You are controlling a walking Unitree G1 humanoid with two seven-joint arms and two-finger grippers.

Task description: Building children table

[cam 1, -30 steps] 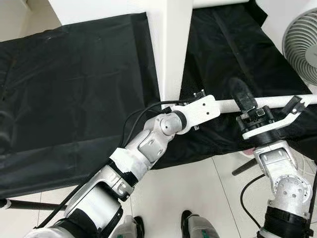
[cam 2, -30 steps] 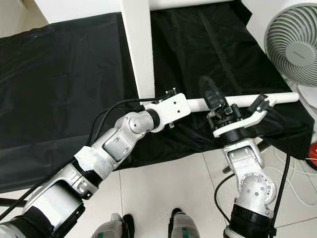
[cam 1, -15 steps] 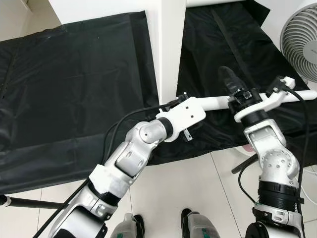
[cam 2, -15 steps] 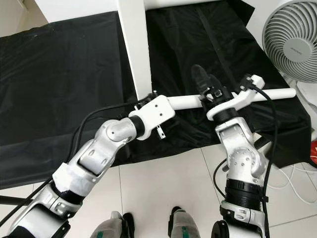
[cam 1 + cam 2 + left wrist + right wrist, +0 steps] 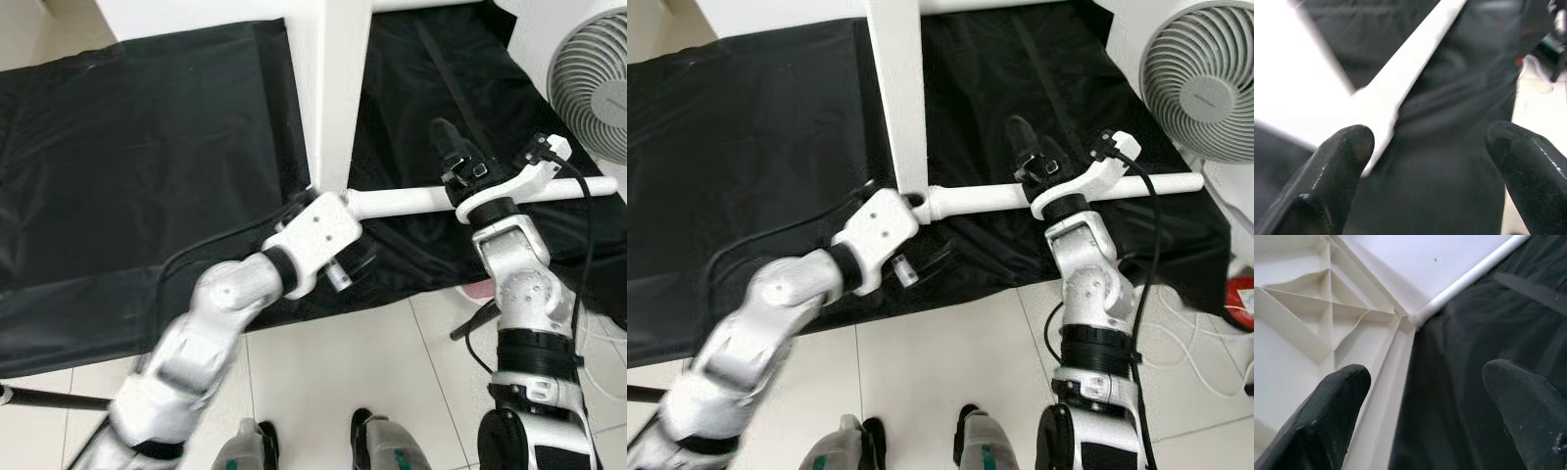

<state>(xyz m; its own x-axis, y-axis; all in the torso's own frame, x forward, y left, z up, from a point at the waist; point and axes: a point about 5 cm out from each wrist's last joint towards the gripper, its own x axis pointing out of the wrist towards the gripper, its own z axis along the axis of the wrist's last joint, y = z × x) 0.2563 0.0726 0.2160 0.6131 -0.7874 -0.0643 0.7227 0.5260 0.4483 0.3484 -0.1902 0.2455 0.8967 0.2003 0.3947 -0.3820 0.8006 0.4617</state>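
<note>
A plain black fabric sheet [image 5: 147, 166] covers the table top, creased and unpatterned. The upright flat panel [image 5: 331, 88] is white, as is the long round plastic rod [image 5: 411, 201]. The moulded plastic tabletop underside [image 5: 1298, 333] is off-white with a ribbed triangular pattern. Floor tiles [image 5: 392, 362] are glossy cream with thin grey grout lines. The round electric fan [image 5: 588, 83] has a pale grey radial grille. Both arms are silver; the left tool [image 5: 1430, 147] and right tool [image 5: 1425, 382] have matt black fingers.

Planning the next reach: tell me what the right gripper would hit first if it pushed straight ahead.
Probably the white table part ahead; the black sheet lies below its open fingers. Depth is unclear.
</note>
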